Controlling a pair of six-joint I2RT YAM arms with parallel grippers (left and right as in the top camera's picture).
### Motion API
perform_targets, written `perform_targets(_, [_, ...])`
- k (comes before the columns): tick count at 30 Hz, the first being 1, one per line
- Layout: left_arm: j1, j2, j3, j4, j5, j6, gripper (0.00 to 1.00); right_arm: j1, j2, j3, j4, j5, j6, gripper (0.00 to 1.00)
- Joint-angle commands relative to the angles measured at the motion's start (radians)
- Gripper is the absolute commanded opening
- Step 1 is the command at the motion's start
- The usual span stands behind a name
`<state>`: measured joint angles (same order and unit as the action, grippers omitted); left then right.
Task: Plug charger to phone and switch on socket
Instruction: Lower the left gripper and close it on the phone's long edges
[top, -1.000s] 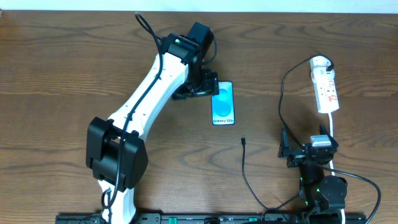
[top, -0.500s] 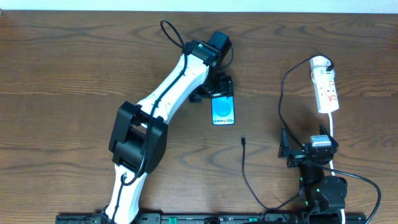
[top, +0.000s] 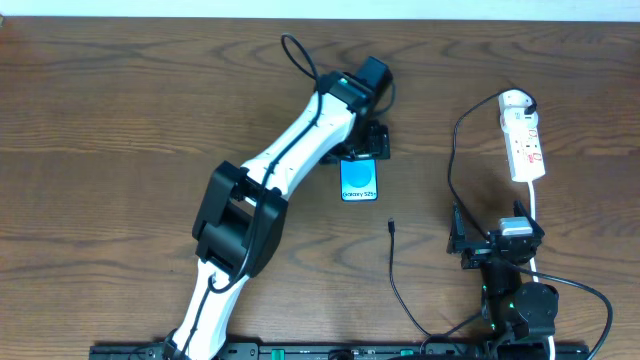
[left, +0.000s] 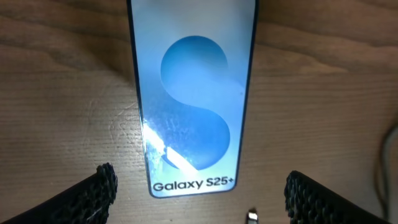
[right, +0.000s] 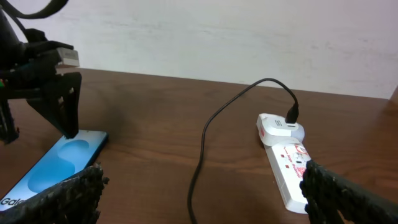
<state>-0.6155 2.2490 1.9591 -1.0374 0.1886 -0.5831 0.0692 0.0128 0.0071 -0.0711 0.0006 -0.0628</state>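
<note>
The right gripper (top: 495, 240) is nearest, its jaws wide apart. Ahead and to its left, the charger's (top: 390, 262) thin black cable ends in a small plug tip, apart from the phone (top: 360, 181). The phone lies flat on the table (top: 120, 120), its screen bright blue with "Galaxy S25+" at the near end. The left gripper (top: 365, 146) hangs over the phone's far end, jaws spread wide. Far right lies the white socket (top: 524, 140), with a black cable plugged into its rounded far end.

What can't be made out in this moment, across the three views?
The phone, top end: in the overhead view it is covered by the left gripper; the left wrist view cuts it off at the top edge.
The socket, switch position: too small overhead; in the right wrist view its near end sits behind a finger of the right gripper.
</note>
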Motion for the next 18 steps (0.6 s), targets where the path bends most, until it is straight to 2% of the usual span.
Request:
perform_targets(1, [-0.021,0.006,0.016,0.012,-0.112,-0.024,0.88,-0.006,-0.003,-0.002,-0.004,0.008,-0.010,0.99])
perform_targets(7, [-0.043,0.020,0.008,0.023,-0.191,-0.025,0.88,-0.006,-0.003,-0.002,-0.004,0.008,-0.010,0.99])
perform_targets(18, [-0.046,0.095,0.008,0.051,-0.151,-0.024,0.88,-0.006,-0.003,-0.002,-0.005,0.009,-0.010,0.99])
